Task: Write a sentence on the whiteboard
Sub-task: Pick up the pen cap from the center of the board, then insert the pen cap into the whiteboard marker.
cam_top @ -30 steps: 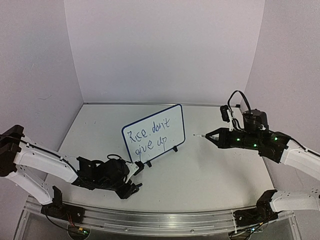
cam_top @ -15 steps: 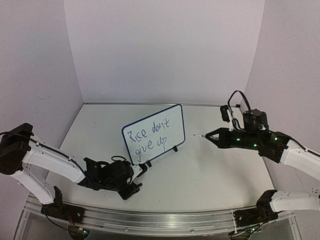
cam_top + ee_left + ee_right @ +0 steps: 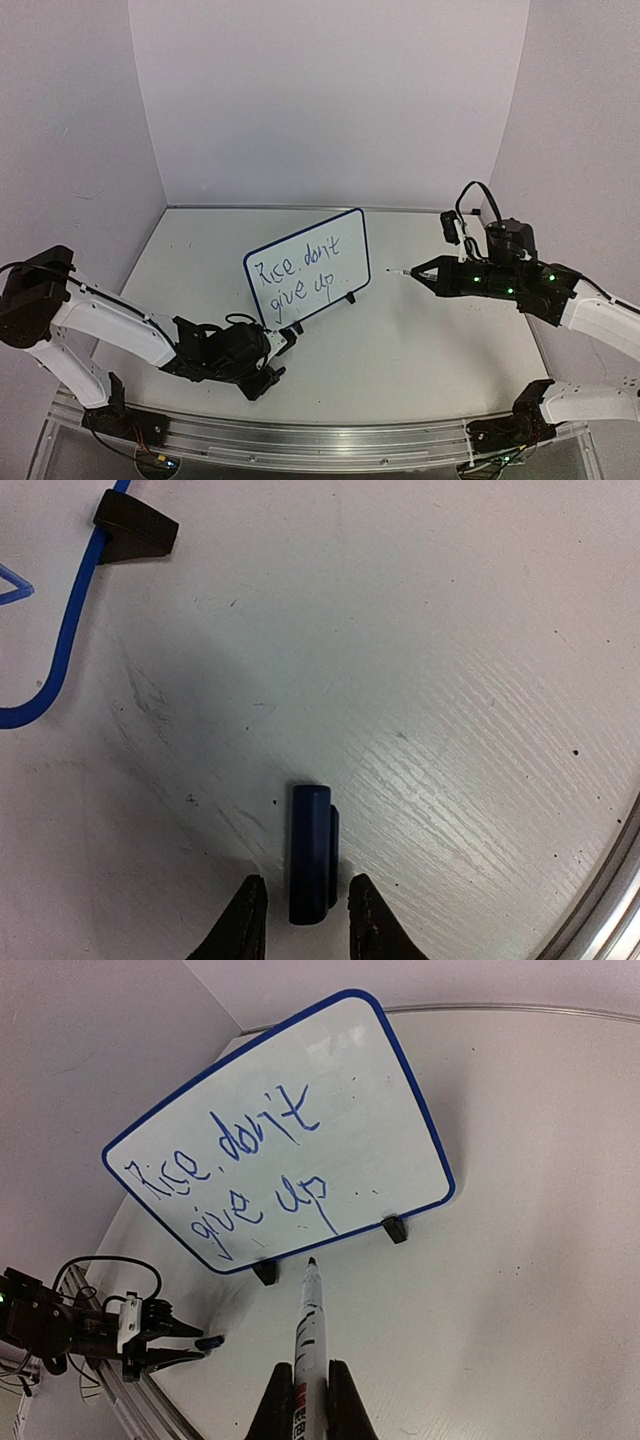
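**A:** How far along is it?

**B:** The writing looks done, I'd say. The whiteboard (image 3: pixel 375 1070) stands propped on its two black feet, ahead of the right gripper (image 3: pixel 308 1372) and beyond the marker's tip. The sentence (image 3: pixel 232 1165) fills two lines: "Rice, don't give up".

**A:** And the right gripper?

**B:** Its fingers are pinched on the marker (image 3: pixel 307 1310). The tip points at the board's lower edge, just short of it and not touching.

**A:** So what's left?

**B:** Probably capping and putting the pen away. The left gripper (image 3: pixel 305 920) hangs low over the table (image 3: pixel 480 680) with its fingers spread. A small blue cap (image 3: pixel 310 850) lies flat with its near end between the fingertips, and there's a gap on each side.

**A:** Gripped?

**B:** Not yet. The board's corner sits ahead and to that gripper's left.
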Action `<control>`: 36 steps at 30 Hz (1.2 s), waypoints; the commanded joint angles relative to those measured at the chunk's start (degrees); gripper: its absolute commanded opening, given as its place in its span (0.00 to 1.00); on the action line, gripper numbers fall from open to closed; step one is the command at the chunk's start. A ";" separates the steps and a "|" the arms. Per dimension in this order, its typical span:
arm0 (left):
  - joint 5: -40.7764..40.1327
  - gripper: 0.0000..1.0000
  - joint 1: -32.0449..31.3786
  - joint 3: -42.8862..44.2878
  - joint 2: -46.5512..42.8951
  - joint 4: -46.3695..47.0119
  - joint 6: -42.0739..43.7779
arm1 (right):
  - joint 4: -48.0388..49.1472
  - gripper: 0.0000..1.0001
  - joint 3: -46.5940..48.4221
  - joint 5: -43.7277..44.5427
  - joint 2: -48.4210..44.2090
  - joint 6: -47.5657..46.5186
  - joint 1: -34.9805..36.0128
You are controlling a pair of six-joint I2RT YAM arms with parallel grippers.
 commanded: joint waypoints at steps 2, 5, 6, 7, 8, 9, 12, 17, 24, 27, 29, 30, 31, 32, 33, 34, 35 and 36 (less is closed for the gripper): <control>-1.56 0.26 -0.24 1.58 1.50 0.67 -0.40 | 1.67 0.00 -0.27 -0.58 -0.63 0.53 -0.04; -1.98 0.24 -0.19 1.60 2.19 1.02 0.04 | 1.67 0.00 -0.27 -0.51 -0.77 0.61 0.01; -1.81 0.23 -0.23 1.67 2.32 1.08 0.24 | 1.67 0.00 -0.27 -0.51 -0.80 0.61 -0.02; -1.66 0.22 -0.23 1.83 2.70 1.05 0.58 | 1.67 0.00 -0.27 -0.62 -0.89 0.65 -0.03; -1.07 0.20 -0.19 2.10 3.15 1.12 1.04 | 1.67 0.00 -0.27 -0.63 -1.05 0.79 0.01; -0.96 0.19 -0.19 2.15 3.42 1.13 1.17 | 1.67 0.00 -0.33 -0.59 -1.18 0.82 0.02; -0.29 0.12 -0.21 2.84 4.56 0.78 1.87 | 1.45 0.00 -0.61 -0.04 -1.88 1.21 -0.02; -0.55 0.02 -0.20 2.40 3.90 1.65 2.32 | -0.53 0.00 -0.22 0.50 -1.81 2.68 -0.01; -0.57 0.00 -0.22 4.75 1.84 3.37 5.26 | -3.23 0.00 0.36 -5.62 -1.43 6.01 0.01; 0.21 0.00 -0.20 5.51 0.65 3.54 5.98 | -3.38 0.00 0.68 -8.45 -1.49 6.44 -0.03; 1.63 0.00 -0.26 6.01 -0.98 3.42 6.56 | -3.49 0.00 0.68 -10.97 -1.47 6.53 0.02; 2.21 0.00 -0.27 6.15 -2.28 3.20 6.83 | -3.60 0.00 0.70 -12.65 -1.24 6.64 0.03; 2.99 0.00 -0.23 6.29 -3.22 2.97 7.05 | -3.53 0.00 0.70 -14.30 -0.96 6.67 -0.01; 3.18 0.00 -0.20 6.38 -4.02 2.85 7.18 | -3.52 0.00 0.74 -15.37 -0.67 6.67 0.02; 4.00 0.00 -0.23 6.46 -5.47 2.40 7.44 | -3.39 0.00 0.98 -17.87 0.17 6.73 -0.03; 4.38 0.00 -0.26 6.55 -6.18 2.15 7.65 | -3.31 0.00 1.14 -19.13 0.64 6.69 -0.01; 5.27 0.00 -0.19 6.72 -7.59 1.72 7.99 | -3.06 0.00 1.40 -21.66 1.87 6.66 0.02; 5.81 0.00 -0.24 6.89 -8.41 1.34 8.44 | -2.77 0.00 1.67 -23.95 2.50 6.72 -0.04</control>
